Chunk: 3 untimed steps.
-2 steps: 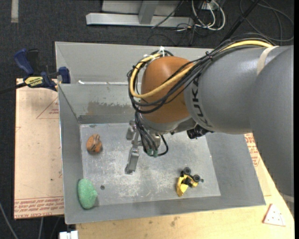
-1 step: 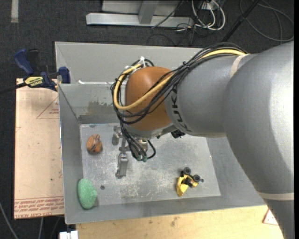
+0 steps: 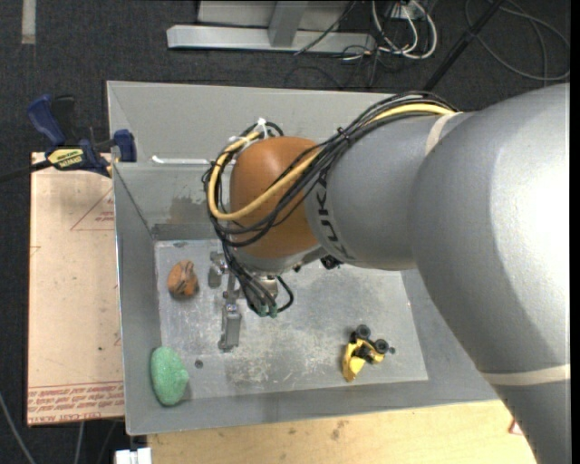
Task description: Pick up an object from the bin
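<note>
Camera view: arm (image 3: 272,208) low in bin (image 3: 136,236), near brown-orange lump (image 3: 182,279)

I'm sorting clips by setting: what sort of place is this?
Probably a robotics lab or test cell: a big KUKA arm reaches into a grey metal bin holding a green lump and a yellow toy, with cables trailing over dark carpet behind.
</note>
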{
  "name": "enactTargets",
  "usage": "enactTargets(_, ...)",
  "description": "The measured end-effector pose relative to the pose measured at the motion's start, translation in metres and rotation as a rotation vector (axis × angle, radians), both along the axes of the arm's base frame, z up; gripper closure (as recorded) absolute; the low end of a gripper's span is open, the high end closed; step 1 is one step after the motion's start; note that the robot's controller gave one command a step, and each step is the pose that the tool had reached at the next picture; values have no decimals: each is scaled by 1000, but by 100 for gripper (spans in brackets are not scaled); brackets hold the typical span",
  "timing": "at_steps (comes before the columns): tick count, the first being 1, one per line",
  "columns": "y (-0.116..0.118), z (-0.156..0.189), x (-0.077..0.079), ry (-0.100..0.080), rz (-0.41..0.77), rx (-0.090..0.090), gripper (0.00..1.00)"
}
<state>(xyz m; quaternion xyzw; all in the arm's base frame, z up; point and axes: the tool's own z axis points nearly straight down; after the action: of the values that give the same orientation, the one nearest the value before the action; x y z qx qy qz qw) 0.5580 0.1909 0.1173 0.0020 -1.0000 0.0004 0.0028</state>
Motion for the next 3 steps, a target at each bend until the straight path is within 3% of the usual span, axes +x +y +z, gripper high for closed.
enactTargets(1, 44, 14, 34, -8, 6, 2, 0)
enactTargets(2, 40, -6, 88, -9, 85, 3, 100)
enactTargets(3, 40, -6, 88, -9, 85, 3, 0)
